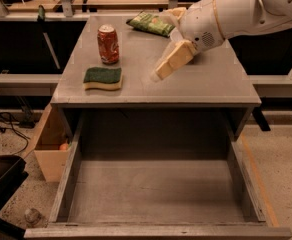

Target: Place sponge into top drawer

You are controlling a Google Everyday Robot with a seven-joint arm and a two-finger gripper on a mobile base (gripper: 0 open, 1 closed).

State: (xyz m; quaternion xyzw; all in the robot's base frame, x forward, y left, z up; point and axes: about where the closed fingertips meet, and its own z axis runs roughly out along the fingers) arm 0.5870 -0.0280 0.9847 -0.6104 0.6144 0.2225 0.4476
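The sponge [102, 78] lies flat on the grey cabinet top [206, 81], near its front left, dark green side up over pale yellow foam. The top drawer [156, 190] is pulled fully out below the front edge, and its flat grey bottom holds nothing. My gripper [162, 71] hangs from the white arm [236, 14] above the middle of the cabinet top, to the right of the sponge and apart from it. It holds nothing.
A red soda can [108, 44] stands upright just behind the sponge. A green snack packet [150, 24] lies at the back of the top, partly beside the arm. A wooden box [48, 151] sits on the floor left of the drawer.
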